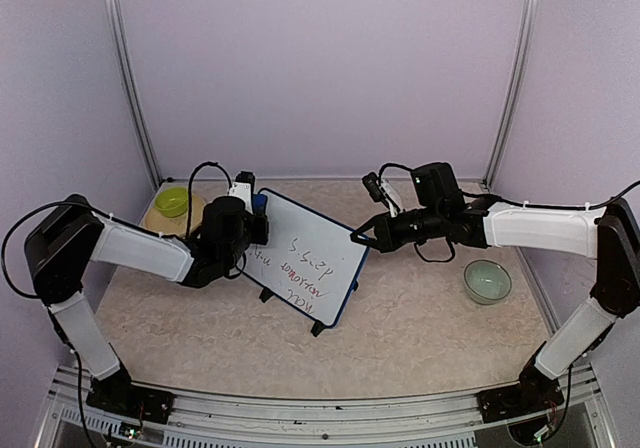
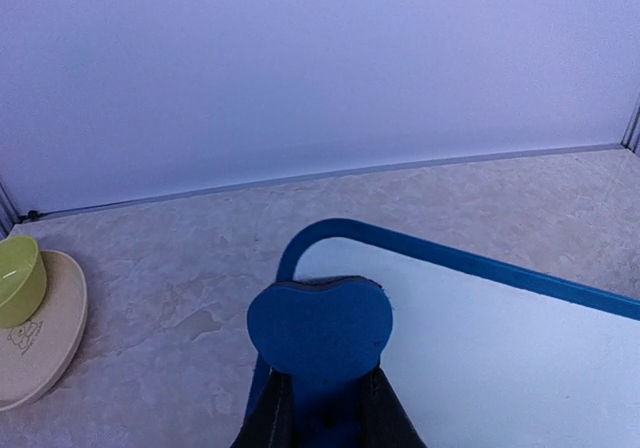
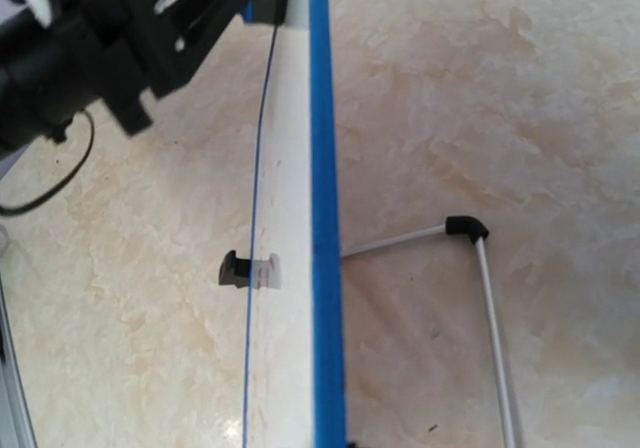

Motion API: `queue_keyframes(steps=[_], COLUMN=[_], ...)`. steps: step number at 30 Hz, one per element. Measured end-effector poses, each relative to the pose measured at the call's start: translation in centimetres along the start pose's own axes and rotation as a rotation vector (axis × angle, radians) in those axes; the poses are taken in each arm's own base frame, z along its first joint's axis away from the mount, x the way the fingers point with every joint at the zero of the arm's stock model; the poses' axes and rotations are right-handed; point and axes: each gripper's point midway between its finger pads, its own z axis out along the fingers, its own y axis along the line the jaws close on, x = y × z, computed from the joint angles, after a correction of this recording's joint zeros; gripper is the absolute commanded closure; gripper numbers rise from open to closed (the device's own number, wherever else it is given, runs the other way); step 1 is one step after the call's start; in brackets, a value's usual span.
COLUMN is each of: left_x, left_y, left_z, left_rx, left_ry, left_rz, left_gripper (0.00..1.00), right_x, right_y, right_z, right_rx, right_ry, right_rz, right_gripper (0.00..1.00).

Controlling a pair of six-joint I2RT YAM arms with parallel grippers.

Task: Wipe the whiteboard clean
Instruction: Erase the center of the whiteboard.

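Though the whiteboard (image 1: 305,258) carries three short lines of black and red handwriting, none reads clearly from overhead. It stands tilted on its legs mid-table, between the arms. One yellow-green bowl (image 1: 172,202) sits on a beige plate (image 1: 153,224) at far left, and a second, pale green bowl (image 1: 487,280) sits at right. The right gripper (image 1: 358,236) is pinching the board's right edge.

From the left wrist, the left gripper (image 2: 328,408) pinches one blue block (image 2: 320,333) over the board's corner.

From the right wrist, the blue frame runs edge-on beside one wire leg (image 3: 490,308).
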Motion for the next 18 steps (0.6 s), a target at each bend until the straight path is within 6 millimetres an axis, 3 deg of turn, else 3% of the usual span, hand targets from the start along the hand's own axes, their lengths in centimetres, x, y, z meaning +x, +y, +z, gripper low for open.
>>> queue_keyframes(steps=[12,18], left_x=[-0.1,0.9], left_y=[-6.5,-9.5], left_z=[-3.0,-5.2], left_rx=[0.151,0.244], left_ry=[-0.028,-0.020], left_rz=[0.046,0.053], left_gripper=[0.84,0.84], right_x=[0.0,0.0], right_y=[0.0,0.1], right_z=[0.0,0.0], right_rx=[0.000,-0.009], right_ry=[0.000,-0.002], right_rz=[0.000,-0.003], right_gripper=[1.00,1.00])
